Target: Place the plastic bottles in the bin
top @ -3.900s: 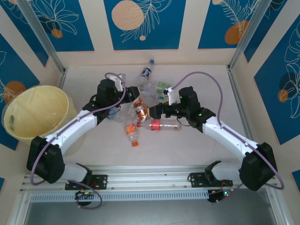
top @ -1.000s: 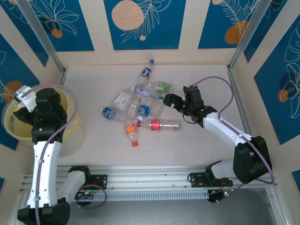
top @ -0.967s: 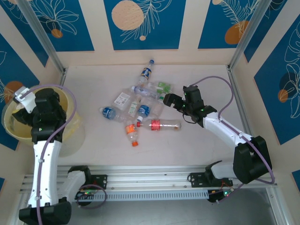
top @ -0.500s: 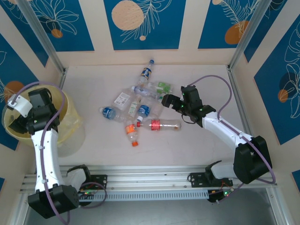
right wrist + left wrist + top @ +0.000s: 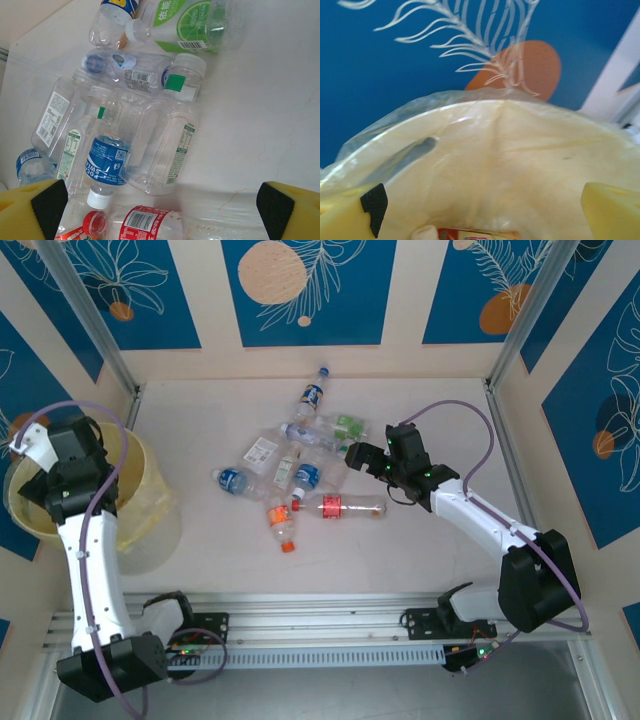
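Jaws of the left gripper [image 5: 481,219] stand released, pads wide apart with nothing between them, directly above the mouth of the bin [image 5: 148,502] at the left edge of the surface. One red-labelled bottle [image 5: 476,234] lies inside the bin at its bottom. Jaws of the right gripper [image 5: 162,207] are likewise released and empty, poised just beside the right side of the plastic bottles [image 5: 300,465], which lie heaped at mid-surface, toward the far edge. The right arm is much the nearer of the two to the heap; the left arm is well apart from it. In the right wrist view, a clear bottle [image 5: 167,150] lies straight ahead of the jaws, its long axis running away from them and roughly square to the line between the pads, so a closure across its width appears feasible without turning the wrist. A red-label bottle [image 5: 145,220] lies nearer, below the pads, its long axis roughly along the pad line; its clear body is blurred, so its exact extent cannot be confirmed. Gripping that one would probably call for a wrist turn first. The heap is dense, so a neighbouring bottle may be caught.
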You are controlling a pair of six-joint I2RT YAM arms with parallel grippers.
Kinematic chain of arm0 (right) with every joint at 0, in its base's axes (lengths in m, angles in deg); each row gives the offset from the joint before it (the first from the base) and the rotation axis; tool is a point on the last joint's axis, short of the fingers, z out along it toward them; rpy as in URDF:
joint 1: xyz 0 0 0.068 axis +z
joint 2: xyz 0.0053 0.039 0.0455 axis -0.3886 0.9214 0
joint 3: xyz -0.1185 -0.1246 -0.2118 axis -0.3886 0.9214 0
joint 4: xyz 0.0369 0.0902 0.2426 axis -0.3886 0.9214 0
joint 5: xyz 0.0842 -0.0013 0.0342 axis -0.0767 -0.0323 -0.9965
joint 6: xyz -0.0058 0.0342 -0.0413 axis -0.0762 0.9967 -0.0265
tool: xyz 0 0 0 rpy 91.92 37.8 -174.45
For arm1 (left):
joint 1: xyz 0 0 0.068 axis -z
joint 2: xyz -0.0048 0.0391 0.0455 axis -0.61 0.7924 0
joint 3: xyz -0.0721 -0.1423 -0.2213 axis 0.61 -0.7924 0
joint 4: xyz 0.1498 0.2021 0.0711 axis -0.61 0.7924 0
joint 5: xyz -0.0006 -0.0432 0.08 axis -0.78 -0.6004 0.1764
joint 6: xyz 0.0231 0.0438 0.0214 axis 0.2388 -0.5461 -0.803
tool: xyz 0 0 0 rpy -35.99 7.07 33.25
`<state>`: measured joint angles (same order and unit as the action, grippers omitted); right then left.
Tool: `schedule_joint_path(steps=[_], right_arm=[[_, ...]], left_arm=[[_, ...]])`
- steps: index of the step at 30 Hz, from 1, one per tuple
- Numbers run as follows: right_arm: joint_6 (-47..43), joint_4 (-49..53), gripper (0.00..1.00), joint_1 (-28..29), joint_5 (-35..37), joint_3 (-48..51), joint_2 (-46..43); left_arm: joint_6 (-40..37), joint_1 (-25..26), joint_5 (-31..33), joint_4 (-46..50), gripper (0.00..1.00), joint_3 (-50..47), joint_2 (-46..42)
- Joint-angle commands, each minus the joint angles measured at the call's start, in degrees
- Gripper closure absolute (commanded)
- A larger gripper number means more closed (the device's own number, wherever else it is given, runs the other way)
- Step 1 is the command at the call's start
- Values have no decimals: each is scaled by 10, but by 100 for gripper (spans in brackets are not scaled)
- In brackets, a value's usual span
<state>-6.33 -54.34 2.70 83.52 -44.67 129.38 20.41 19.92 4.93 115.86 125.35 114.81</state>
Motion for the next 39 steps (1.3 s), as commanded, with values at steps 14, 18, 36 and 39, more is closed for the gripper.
schedule_joint_path(steps=[14, 18, 36, 39], right_arm=[[1, -41, 0, 8, 45, 45, -60], [9, -67, 1, 4, 68, 81, -93], [-19, -94, 1, -15, 62, 139, -136], [-21, -87, 0, -16, 60, 137, -137]], left_arm=[[-8, 343, 5, -17, 0, 130, 78], [-3, 451, 50, -42, 0, 141, 131], [245, 514, -72, 20, 0, 171, 362], [310, 459, -178, 2, 0, 124, 371]])
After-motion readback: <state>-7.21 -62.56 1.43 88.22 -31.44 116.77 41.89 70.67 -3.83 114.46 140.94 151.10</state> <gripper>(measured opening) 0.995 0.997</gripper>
